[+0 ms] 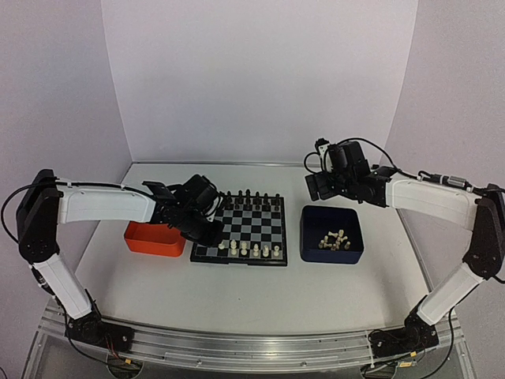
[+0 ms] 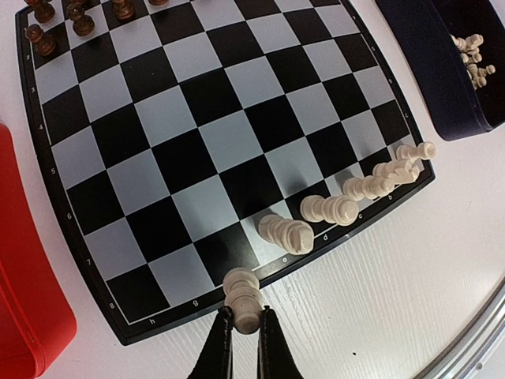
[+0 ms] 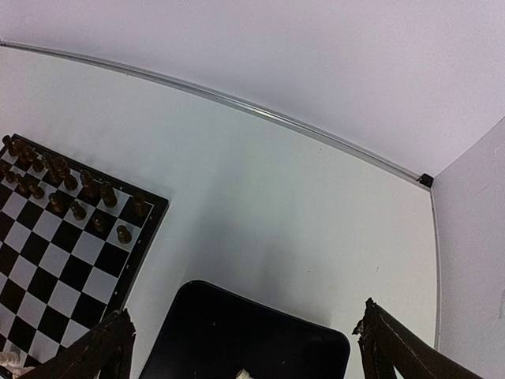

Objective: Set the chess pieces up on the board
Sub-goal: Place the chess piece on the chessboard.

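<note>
**Left arm.** The left gripper (image 2: 245, 328) has its jaws drawn in narrow on a single white piece (image 2: 242, 294), pinched between the two fingertips. It is held over the near edge of the board (image 2: 197, 142), just left of the white pieces already standing (image 2: 330, 208) along the near row. Its base does not touch the square.

**Right arm.** The right gripper (image 3: 248, 309) hangs with its jaws spread wide and nothing between them, above the far side of the dark blue tray (image 1: 316, 254).

**Stock.** The remaining white pieces (image 1: 336, 239) lie in a loose heap in that tray, right of the board. The black pieces (image 1: 248, 197) occupy the far rows. An orange tray (image 1: 150, 241) sits to the left, just beside the board.

**Handling assessment.**
- The pieces appear to be rigid moulded plastic: very light, smooth and round in section.
- A pinch off centre is likely to squirt or spin one out of the pads.
- The narrow bases make toppling likely, and one knocked piece could fell its neighbours.
- The best hold is judged to be across the body below the head, with the fingers set across the row rather than along it.
- Pieces in the heap lie at mixed angles, so each will probably need singling out before it can be gripped.
</note>
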